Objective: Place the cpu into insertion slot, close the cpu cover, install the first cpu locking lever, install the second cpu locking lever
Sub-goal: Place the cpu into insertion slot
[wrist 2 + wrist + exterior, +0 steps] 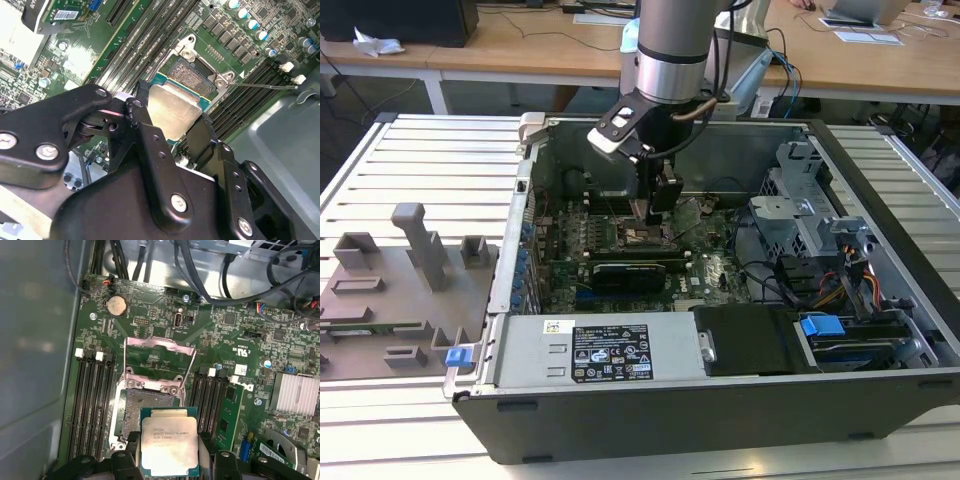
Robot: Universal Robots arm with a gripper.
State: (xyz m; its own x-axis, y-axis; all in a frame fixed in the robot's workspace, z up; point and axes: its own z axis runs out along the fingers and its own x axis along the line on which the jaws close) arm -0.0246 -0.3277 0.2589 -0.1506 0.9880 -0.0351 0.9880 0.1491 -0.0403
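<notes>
My gripper (655, 208) reaches down inside the open computer case and is shut on the cpu (169, 442), a small square chip with a silver-grey top. Its black fingers (145, 135) clamp two opposite edges of the cpu (172, 107). The chip hangs just above and partly off one side of the insertion slot (142, 410), whose dark centre (192, 77) is still exposed. On the green motherboard (240, 330), the cpu cover (159, 360) stands swung open past the far edge of the slot. A thin locking lever (265, 85) sticks out beside the slot.
Long black memory slots (92, 400) flank the socket on both sides. A black expansion card (630, 272), the power supply (590, 350), a drive cage (800, 200) and cables (225, 270) crowd the case. A grey fixture plate (390, 290) lies at the exterior view's left.
</notes>
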